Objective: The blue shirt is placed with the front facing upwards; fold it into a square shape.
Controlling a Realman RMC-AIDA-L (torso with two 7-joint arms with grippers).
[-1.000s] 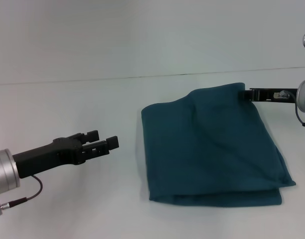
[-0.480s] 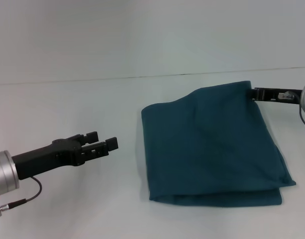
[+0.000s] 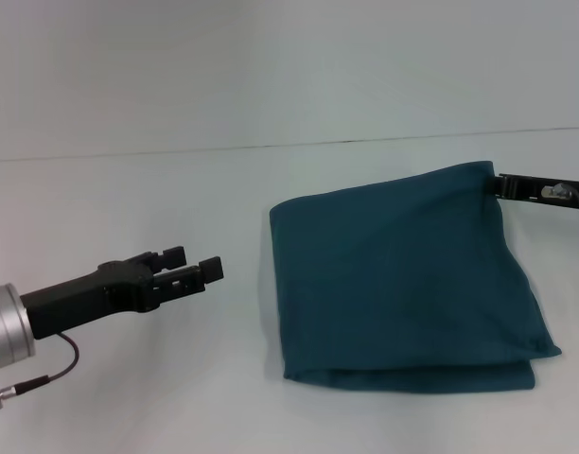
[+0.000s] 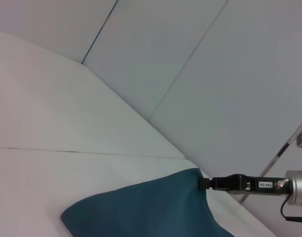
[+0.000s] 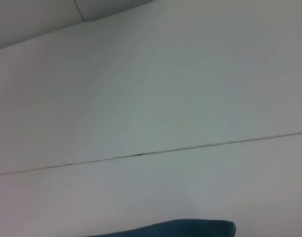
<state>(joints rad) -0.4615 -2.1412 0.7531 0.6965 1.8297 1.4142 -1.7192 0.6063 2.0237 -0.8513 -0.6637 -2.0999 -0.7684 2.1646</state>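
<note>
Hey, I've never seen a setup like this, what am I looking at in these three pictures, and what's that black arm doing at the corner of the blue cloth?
This is a robot with two arms, each ending in a pincer. One picture comes from a camera on its head, looking down at a white table. The other two come from cameras on its wrists.

On the table lies the blue shirt, already folded into a rough square, lettering hidden.

The right pincer is at the shirt's far right corner, and appears to be pinching it. The left wrist view shows the same thing from the side: the right pincer meeting the cloth's corner.

The left pincer hovers above the table to the shirt's left, fingers apart, holding nothing.

The right wrist view shows mostly bare table and a sliver of the shirt.
</note>
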